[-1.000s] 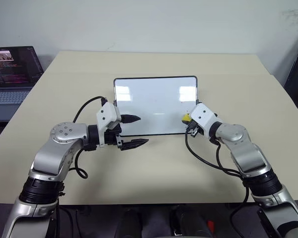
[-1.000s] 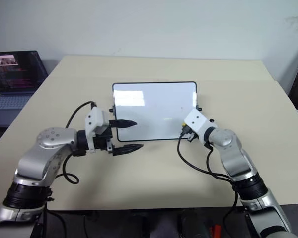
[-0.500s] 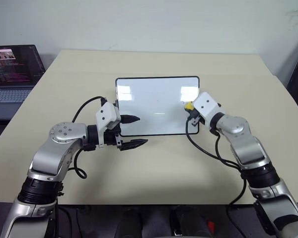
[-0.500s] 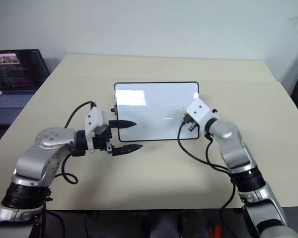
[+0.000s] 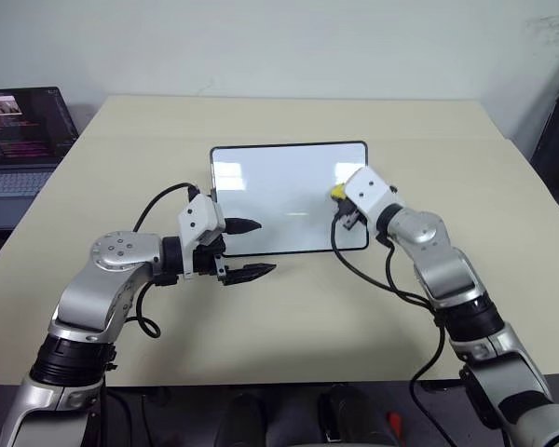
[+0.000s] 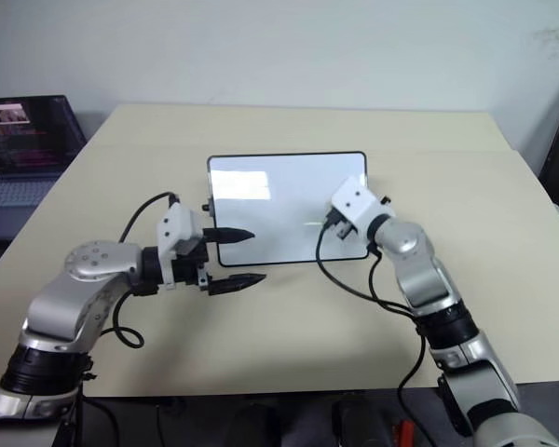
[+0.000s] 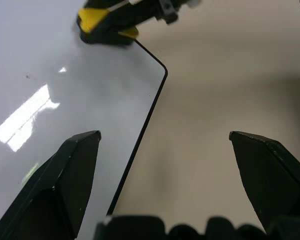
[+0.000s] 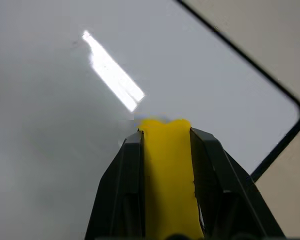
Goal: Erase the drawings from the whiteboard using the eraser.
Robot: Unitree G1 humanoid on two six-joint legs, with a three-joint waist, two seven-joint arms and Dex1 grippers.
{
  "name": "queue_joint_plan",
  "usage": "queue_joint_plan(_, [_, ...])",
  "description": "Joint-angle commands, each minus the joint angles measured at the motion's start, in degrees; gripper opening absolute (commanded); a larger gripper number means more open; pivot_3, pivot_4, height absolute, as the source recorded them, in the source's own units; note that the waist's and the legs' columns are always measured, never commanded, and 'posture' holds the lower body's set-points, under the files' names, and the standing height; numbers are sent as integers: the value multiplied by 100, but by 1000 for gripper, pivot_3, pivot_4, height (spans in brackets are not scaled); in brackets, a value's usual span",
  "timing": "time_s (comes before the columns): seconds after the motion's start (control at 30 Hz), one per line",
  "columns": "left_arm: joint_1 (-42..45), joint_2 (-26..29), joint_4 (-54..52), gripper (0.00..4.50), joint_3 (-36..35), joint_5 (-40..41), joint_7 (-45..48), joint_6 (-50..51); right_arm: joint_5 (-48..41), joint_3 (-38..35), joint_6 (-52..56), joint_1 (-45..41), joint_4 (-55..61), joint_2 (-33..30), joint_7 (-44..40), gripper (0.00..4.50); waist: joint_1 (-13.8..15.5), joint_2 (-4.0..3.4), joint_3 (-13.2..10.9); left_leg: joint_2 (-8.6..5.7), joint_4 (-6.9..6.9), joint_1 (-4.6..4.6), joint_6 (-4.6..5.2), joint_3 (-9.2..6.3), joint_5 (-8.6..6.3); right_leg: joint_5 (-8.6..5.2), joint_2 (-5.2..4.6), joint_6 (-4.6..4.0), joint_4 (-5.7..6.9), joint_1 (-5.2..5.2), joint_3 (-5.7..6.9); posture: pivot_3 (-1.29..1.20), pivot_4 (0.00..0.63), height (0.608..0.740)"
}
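Note:
The whiteboard (image 5: pixel 279 186) stands tilted in the middle of the table, glossy white with a thin black frame. I can make out no drawings on its surface. My right gripper (image 5: pixel 341 197) is shut on the yellow eraser (image 5: pixel 337 192) and holds it over the board's right part, close to the surface. In the right wrist view the eraser (image 8: pixel 167 175) sits between the two black fingers above the white board (image 8: pixel 50 100). My left gripper (image 5: pixel 265 247) is open and empty, hovering at the board's near left corner. The left wrist view shows the eraser (image 7: pixel 97 20) beyond the board's corner.
An open laptop (image 5: pixel 19 140) stands at the table's far left edge. The beige table (image 5: pixel 289 317) has free room in front of the board and on both sides. Black cables loop from both wrists.
My right gripper has carried the eraser away from me and leftward, from the board's near right edge onto its right half. The left arm has stayed put.

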State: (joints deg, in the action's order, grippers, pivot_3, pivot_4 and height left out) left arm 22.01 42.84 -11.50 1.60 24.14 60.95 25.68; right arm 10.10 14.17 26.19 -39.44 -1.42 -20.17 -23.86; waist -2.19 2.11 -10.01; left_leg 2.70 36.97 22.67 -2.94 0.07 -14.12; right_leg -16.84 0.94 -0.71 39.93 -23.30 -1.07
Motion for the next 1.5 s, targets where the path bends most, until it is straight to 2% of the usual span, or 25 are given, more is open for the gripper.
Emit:
queue_joint_plan(0.03, [31,89,-152,4500,-182,64,58,-112,78,-109,-196,-33,-58,21,136,966,30,0,0,0,-1,3,0,0,0,0,0,0,-4,-1,1,0,150,740])
queue_joint_plan(0.27, [30,83,-140,4500,-190,42,64,-141,-30,153,218,529,292,-254,-544,966,36,1,1,0,0,3,0,-2,-1,0,-2,0,-6,0,3,0,150,740])
queue_joint_plan(0.37, [25,77,-146,4500,-198,46,60,-138,15,85,216,577,360,-238,-509,966,25,1,1,-1,1,-8,1,3,-1,-2,0,3,1,2,-1,0,150,740])
queue_joint_plan(0.47, [48,16,-101,4500,-131,30,73,-178,108,-183,84,485,256,-222,-136,966,34,1,1,-2,1,-10,1,0,0,-8,2,14,4,3,3,0,150,740])
queue_joint_plan(0.7, [153,-79,4,4500,-37,3,113,-287,-57,-196,455,1134,815,-696,-630,966,76,4,3,-1,1,-2,1,-3,0,-14,-4,25,-3,6,3,0,150,740])
queue_joint_plan(0.87, [392,-216,203,4500,124,-54,216,-397,-264,-444,805,1428,1401,-656,-631,965,62,5,3,-2,3,-4,1,-1,0,-14,-6,26,0,7,2,0,150,740])
queue_joint_plan(0.97, [528,-243,349,4500,151,-86,276,-445,-287,-516,822,1343,1443,-607,-518,965,55,4,3,-6,3,-6,1,-1,1,-14,2,27,2,6,4,0,150,740])
queue_joint_plan(1.27, [537,-223,369,4500,159,-105,331,-480,30,-352,124,141,255,-81,237,965,-11,1,1,-5,-2,-1,1,-1,0,-14,3,26,1,0,3,0,150,740])
queue_joint_plan(1.33, [511,-207,340,4500,142,-101,324,-469,57,-300,66,104,147,-56,217,965,16,1,1,-4,-1,4,1,-1,0,0,2,1,-3,-1,4,0,150,740])
queue_joint_plan(1.5, [445,-165,257,4500,82,-81,279,-435,116,-1,183,297,155,-218,-205,965,18,2,1,-2,0,6,1,3,-1,1,-1,0,-10,-1,-2,0,150,740])
